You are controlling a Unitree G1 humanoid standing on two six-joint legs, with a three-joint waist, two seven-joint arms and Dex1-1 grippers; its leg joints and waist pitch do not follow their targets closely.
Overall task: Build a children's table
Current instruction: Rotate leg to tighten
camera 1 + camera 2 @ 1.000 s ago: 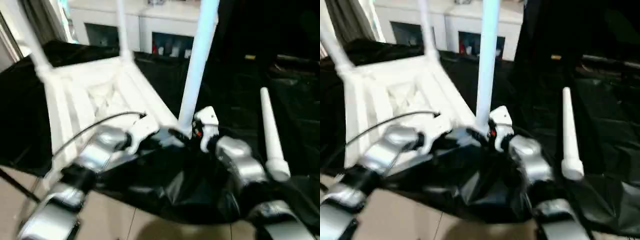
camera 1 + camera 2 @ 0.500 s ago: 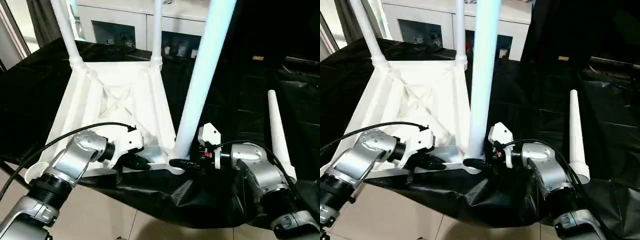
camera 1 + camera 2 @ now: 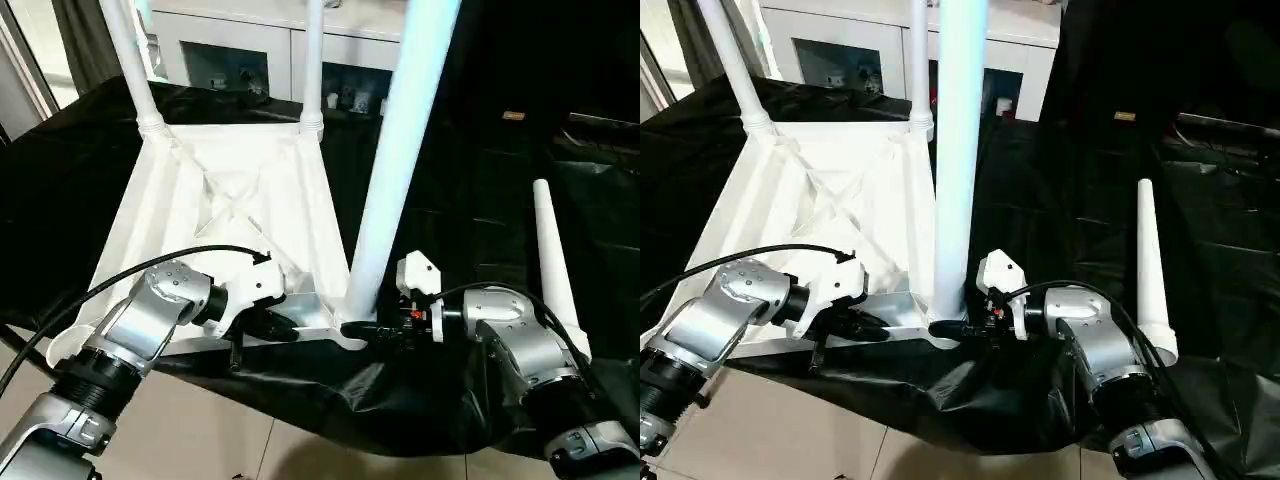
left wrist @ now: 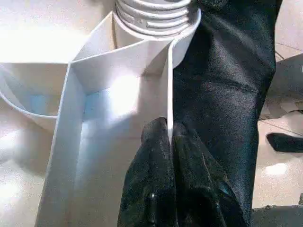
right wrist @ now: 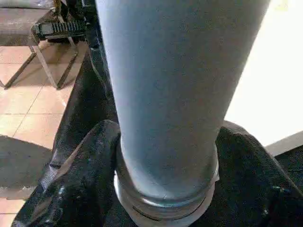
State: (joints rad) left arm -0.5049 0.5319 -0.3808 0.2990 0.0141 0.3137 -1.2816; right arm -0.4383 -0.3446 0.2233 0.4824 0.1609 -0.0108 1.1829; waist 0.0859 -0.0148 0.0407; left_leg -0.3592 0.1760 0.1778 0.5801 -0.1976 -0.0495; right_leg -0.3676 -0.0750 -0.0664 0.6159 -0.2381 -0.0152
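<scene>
The children's table top (image 3: 215,215) lies upside down on the black-draped work table (image 3: 470,170), ribbed underside facing up, its near edge just over the front edge of the cloth. Three legs stand upright in corner sockets: two at the far corners, far-left leg (image 3: 125,55) and far-right leg (image 3: 313,55), and a near-right leg (image 3: 395,170) rising from the socket closest to the robot's right arm. The fourth leg (image 3: 555,265) lies loose on the cloth to the right, well apart from the top, and the near-left corner socket (image 3: 62,345) is empty. The left gripper (image 4: 169,142) is pinched shut on a thin upright rib at the top's near edge, its two black fingers (image 4: 154,179) pressed together with the rib's edge between their tips, steadying the top. The right gripper (image 5: 165,189) sits at the base of the near-right leg, a finger on each side of the threaded collar (image 5: 163,201); it appears clamped around the leg just above the socket, likely twisting or seating it, though how tight the joint is cannot be told. By this reckoning the job is roughly three-quarters done: what remains is finishing this leg, fetching and fitting the loose one, and turning the table upright
</scene>
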